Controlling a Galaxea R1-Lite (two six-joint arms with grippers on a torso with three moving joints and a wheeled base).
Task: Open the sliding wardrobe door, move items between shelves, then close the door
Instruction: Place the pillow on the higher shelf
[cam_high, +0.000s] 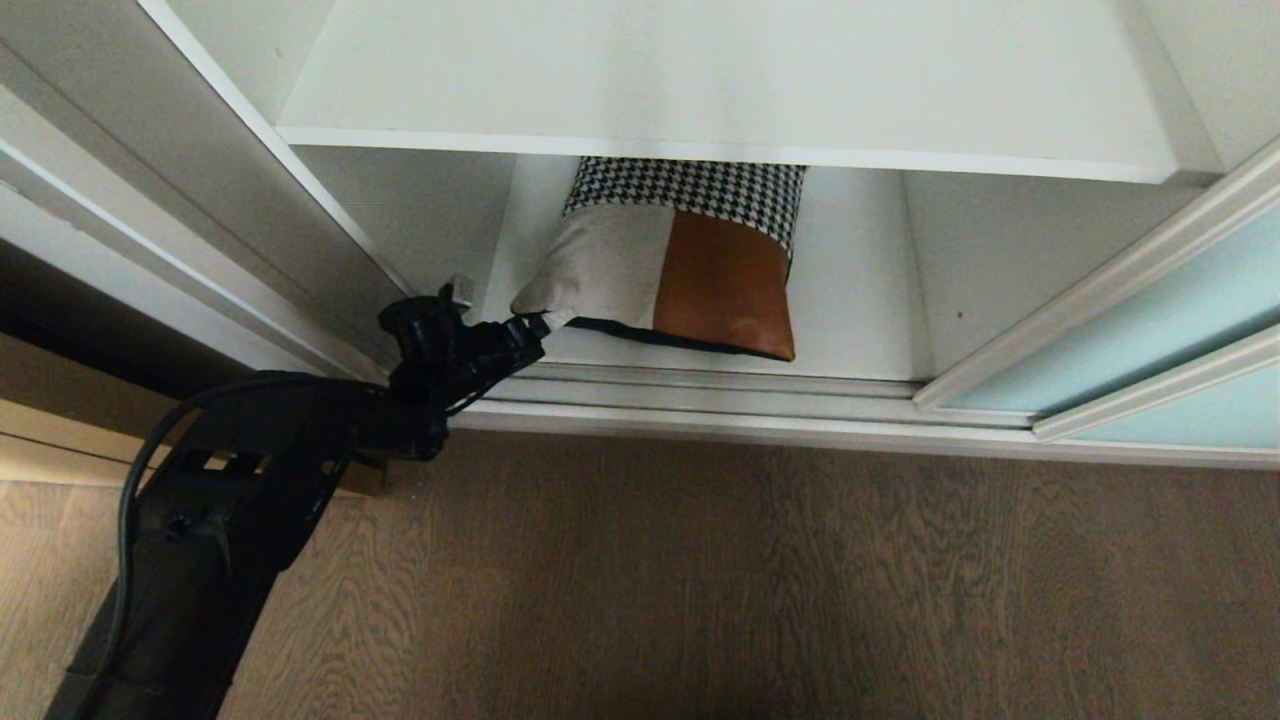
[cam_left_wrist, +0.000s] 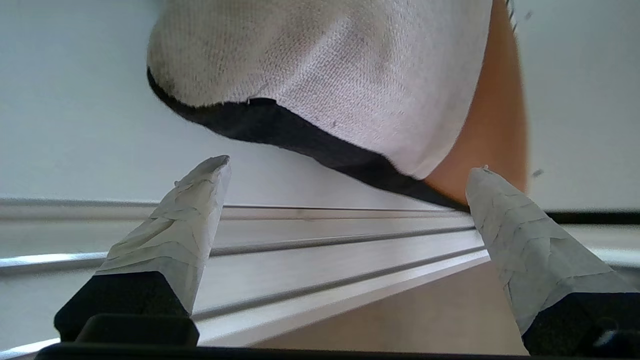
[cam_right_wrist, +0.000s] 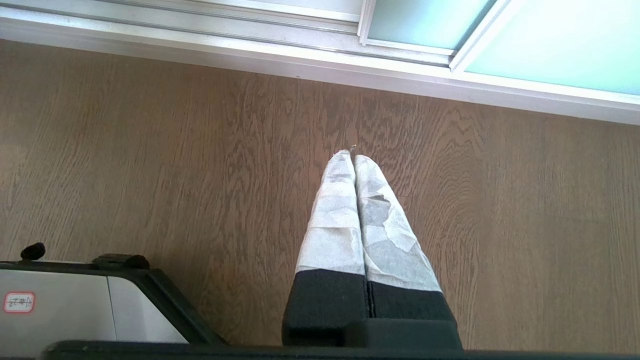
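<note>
One big wardrobe fills the top half of your head view, and its sliding wardrobe door (cam_high: 1150, 330) is pushed over to the right side of the frame, so the inside is open to you. You can see the pale blue-green glass and the thin silver edge of that door. Below it, the wood floor (cam_high: 750, 590) covers the bottom of the frame.

Inside, you see two shelves. The upper shelf (cam_high: 700, 70) runs across the top of the frame. The lower shelf (cam_high: 860, 300) sits under it, in the middle.

Your cushion (cam_high: 690, 265) lies on the lower shelf, near its front edge, with the checked part at the back and the orange and off-white parts toward you.

Your left gripper (cam_high: 535, 330) is in the middle left of the frame, right at the off-white corner of the cushion. In the left wrist view its fingers (cam_left_wrist: 195, 210) stand wide apart, and the cushion corner (cam_left_wrist: 325, 85) sits just past the tips, not pinched.

Your right gripper (cam_right_wrist: 352, 155) hangs over the floor, away from the wardrobe, with its fingers pressed together and nothing between them.
</note>
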